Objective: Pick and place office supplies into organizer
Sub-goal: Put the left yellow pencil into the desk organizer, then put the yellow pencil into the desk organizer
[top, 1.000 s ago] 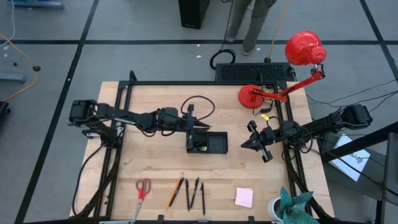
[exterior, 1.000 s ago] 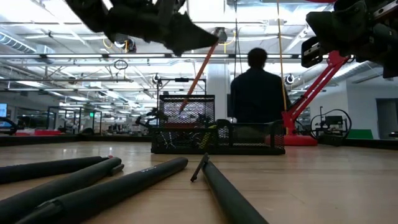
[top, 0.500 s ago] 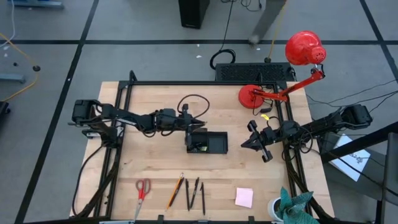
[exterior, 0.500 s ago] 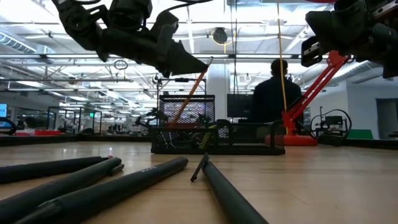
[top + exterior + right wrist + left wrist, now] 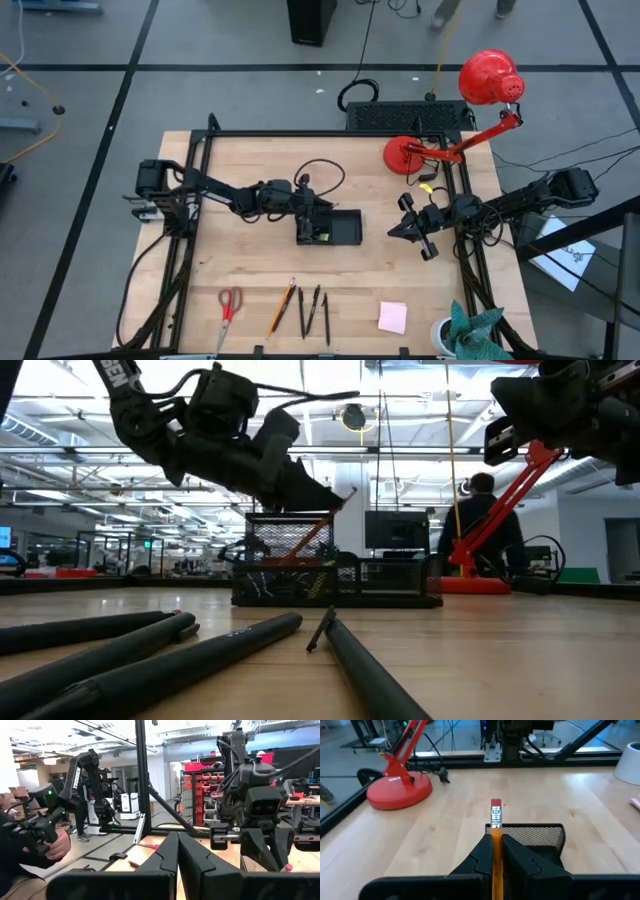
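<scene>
Pencil (image 5: 495, 832) pinched by left gripper (image 5: 494, 851) above organizer (image 5: 547, 835) edge.

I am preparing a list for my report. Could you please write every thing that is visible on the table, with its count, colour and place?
organizer: one, black mesh, table centre
pencil: one, orange, held over the organizer by the left tool
scissors: one, red handles, front edge, left
second pencil: one, orange, front edge, beside the pens
pens: four, black, front edge, centre
sticky-note pad: one, pink, front edge, right
desk lamp: one, red, back right corner
keyboard-like slab: one, black, just behind the table
left tool: one, dark, shut on the pencil above the organizer's left end
right tool: one, dark, shut, waiting right of the organizer
</scene>
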